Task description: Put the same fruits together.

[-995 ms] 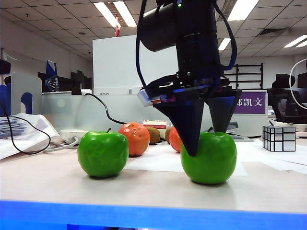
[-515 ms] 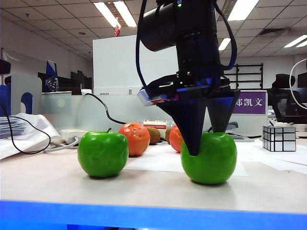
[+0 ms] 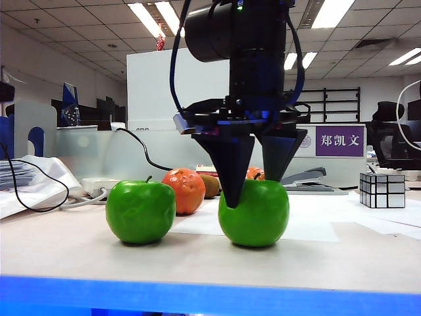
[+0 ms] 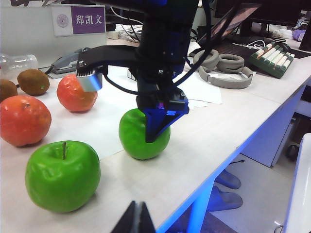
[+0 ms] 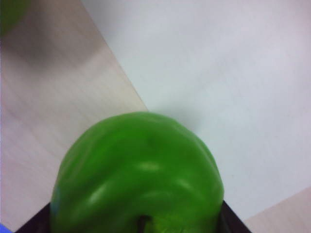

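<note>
A: What is being changed at this stage?

B: The held apple (image 3: 254,212) is being carried by the right pincer (image 3: 254,189) toward the second apple (image 3: 141,212). Since a moment ago it has been shifted leftward across the worktop (image 3: 197,260), so the gap between the two green fruits is being narrowed; they are near but not yet touching.

A: How is each pincer being kept?

B: The right pincer is being kept clamped on the held apple's sides. The left pincer (image 4: 136,219) is being kept fully closed, empty, off the near worktop edge.

A: And the remaining fruits?

B: The orange-red fruits (image 4: 23,120) and kiwis (image 4: 33,81) are being left behind, unsorted.
</note>
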You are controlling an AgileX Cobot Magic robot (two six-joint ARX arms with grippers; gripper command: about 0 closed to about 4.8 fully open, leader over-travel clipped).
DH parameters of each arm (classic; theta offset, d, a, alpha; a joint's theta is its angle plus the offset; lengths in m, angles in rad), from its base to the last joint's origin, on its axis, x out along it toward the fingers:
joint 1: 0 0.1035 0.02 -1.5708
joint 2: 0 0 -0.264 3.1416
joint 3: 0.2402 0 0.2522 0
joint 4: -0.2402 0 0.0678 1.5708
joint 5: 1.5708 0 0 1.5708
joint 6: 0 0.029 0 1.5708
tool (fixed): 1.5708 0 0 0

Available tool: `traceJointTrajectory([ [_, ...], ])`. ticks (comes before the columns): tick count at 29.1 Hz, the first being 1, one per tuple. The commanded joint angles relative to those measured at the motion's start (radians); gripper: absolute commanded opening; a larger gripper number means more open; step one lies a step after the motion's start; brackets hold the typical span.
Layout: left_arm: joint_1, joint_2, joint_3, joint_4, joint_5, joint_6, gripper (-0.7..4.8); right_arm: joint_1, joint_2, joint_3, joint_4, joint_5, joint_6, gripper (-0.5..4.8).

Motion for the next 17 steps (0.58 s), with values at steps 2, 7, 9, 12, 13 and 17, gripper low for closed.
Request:
traceJointTrajectory([
  [2,0.0,-0.001,0.001,0.014,0.003,0.001,-0.06,0.005,0.013,-0.005,0.041,-0.087,0.005,-0.08],
  [7,0.0,-0.001,0.001,0.014,0.003,0.001,-0.06,0.017,0.013,-0.004,0.066,-0.092,0.006,-0.08],
  [9,0.0,-0.001,0.001,0.014,0.004,0.001,-0.06,0.027,0.012,-0.004,0.078,-0.096,0.006,-0.08],
  [12,0.0,-0.001,0.001,0.014,0.004,0.001,-0.06,0.043,0.012,-0.003,0.091,-0.094,0.006,-0.08],
  [13,0.0,-0.001,0.001,0.014,0.004,0.001,-0.06,0.048,0.012,-0.002,0.093,-0.096,0.006,-0.08],
  [17,0.0,-0.001,0.001,0.014,0.005,0.001,-0.06,0.055,0.012,0.01,0.097,-0.095,0.008,-0.08],
])
